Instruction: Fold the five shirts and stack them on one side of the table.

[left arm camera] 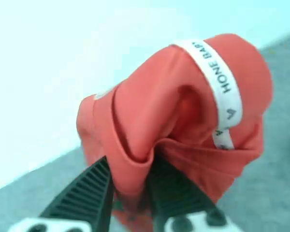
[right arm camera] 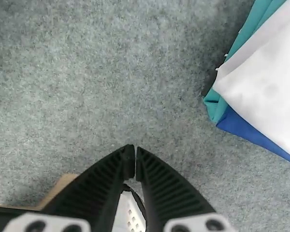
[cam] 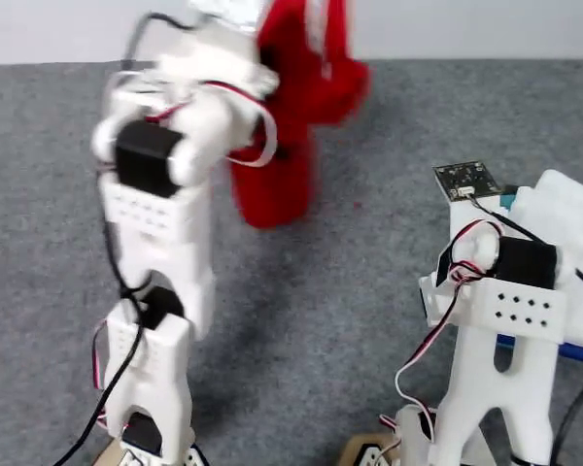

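Three folded layers, white over teal over blue, make up the stack (right arm camera: 266, 82) at the right side of the desk (cam: 350, 291). It lies just beside the right claw (right arm camera: 135, 154), which is pressed together on nothing, so I judge the job past halfway. Farther back, the left claw (left arm camera: 130, 164) pinches the red shirt (left arm camera: 183, 111), bunched, lifted and not yet folded; the right arm, close against the stack, may crowd its placing.

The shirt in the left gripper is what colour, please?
The shirt is red; clearest in left wrist view.
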Available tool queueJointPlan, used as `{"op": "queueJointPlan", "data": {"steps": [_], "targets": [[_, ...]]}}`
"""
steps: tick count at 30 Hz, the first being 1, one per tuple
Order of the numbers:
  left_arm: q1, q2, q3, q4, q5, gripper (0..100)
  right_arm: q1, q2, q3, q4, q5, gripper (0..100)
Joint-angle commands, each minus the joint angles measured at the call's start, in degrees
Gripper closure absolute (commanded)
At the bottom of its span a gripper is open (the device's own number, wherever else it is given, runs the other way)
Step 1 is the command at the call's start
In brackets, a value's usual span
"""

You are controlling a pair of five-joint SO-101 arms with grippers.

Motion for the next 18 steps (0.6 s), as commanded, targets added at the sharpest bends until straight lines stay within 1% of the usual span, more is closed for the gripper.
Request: {"op": "queueJointPlan", "data": {"steps": [1,4,6,8,10,13,15,18], "targets": [[-0.5,-3.3,9.2,1.1,1.1,100,-0.6,-2.2,-0.4,2.2,-0.7,98.9],[-6.2,-3.4,22.2,1.1,0.8,99,-0.6,-2.2,-0.4,2.2,-0.7,98.9],[-10.5,-3.4,32.0,1.1,-0.4,94,-0.6,-2.2,-0.4,2.2,-0.7,98.9],[-14.1,-3.4,41.4,1.1,-4.0,86,-0.7,-2.2,-0.4,2.2,-0.5,98.9],[-18.0,-3.8,48.6,0.8,-6.9,84,-0.7,-2.1,-0.4,1.9,-0.4,98.8],[-23.9,-3.8,53.4,-0.4,-11.8,84,-1.3,-1.5,-0.4,1.7,-0.4,98.7],[-27.8,-3.9,53.8,-1.1,-13.5,84,-3.1,-1.5,-0.3,1.2,-0.4,98.7],[-31.6,-3.9,52.6,-0.8,-16.3,84,-7.2,-1.5,-0.3,0.8,-0.7,98.9]]}}
